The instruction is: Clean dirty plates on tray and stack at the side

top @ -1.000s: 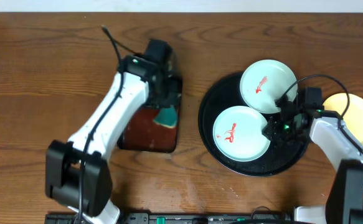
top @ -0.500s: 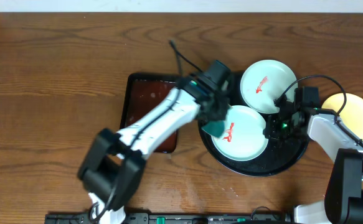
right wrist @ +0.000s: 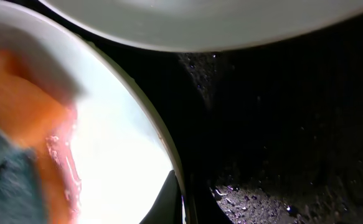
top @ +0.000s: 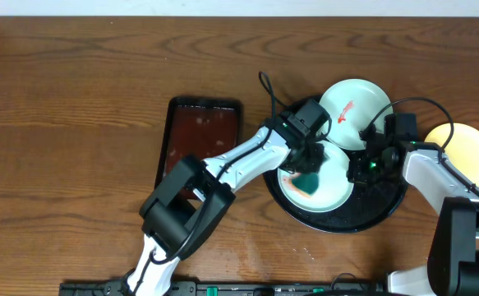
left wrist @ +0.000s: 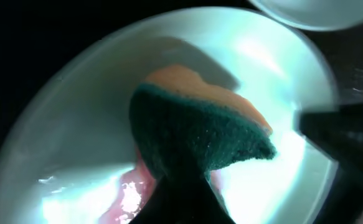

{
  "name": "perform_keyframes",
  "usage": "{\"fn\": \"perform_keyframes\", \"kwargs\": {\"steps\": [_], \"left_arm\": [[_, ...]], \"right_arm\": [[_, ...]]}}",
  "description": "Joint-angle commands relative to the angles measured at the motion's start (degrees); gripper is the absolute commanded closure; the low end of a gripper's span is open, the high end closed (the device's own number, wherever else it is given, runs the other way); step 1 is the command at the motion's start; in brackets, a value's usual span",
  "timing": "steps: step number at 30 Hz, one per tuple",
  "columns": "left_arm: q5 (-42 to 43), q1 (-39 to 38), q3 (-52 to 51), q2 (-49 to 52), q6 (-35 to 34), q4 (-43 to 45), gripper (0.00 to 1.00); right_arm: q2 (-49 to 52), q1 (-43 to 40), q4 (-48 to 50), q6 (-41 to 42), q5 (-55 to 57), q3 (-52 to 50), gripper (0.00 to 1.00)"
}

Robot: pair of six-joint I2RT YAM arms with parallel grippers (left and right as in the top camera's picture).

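Two pale mint dirty plates lie on the black tray (top: 385, 203): a far plate (top: 356, 99) with a red sauce streak and a near plate (top: 335, 187). A pale yellow plate (top: 472, 153) rests on the table right of the tray. My left gripper (top: 309, 167) is shut on a green and orange sponge (left wrist: 200, 134), which presses into the near plate (left wrist: 75, 124) beside smeared red sauce (left wrist: 130, 194). At that plate's right edge, my right gripper (right wrist: 182, 202) is shut on the rim (right wrist: 162, 134). The far plate (right wrist: 200, 18) overlaps the near one.
A small reddish-brown rectangular tray (top: 198, 136), wet and glossy, lies left of the black tray. My left arm stretches diagonally over its lower right corner. Cables loop above both wrists. The wooden table extends to the left and front.
My left arm swung the sponge from the reddish-brown tray rightward onto the near plate, and the sauce there is now smeared. My right gripper closed on the plate's rim.
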Motion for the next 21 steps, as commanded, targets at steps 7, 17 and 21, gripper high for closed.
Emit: {"fn": "perform_keyframes", "kwargs": {"steps": [7,17,21], "left_arm": [[-30.47,2.08,0.74,2.51,3.56,-14.16,0.93],[8.44,1.14,0.83,4.37,1.36,2.14,0.93],[13.79,-1.16,0.83,5.31,-0.7,6.54,0.92]], "right_arm": [[1.49,1.18,0.11,1.14,2.21,-0.28,0.99],[1.49,1.18,0.13,1.16,2.21,-0.28,0.99],[1.49,1.18,0.13,1.16,2.19,-0.28,0.99]]}}
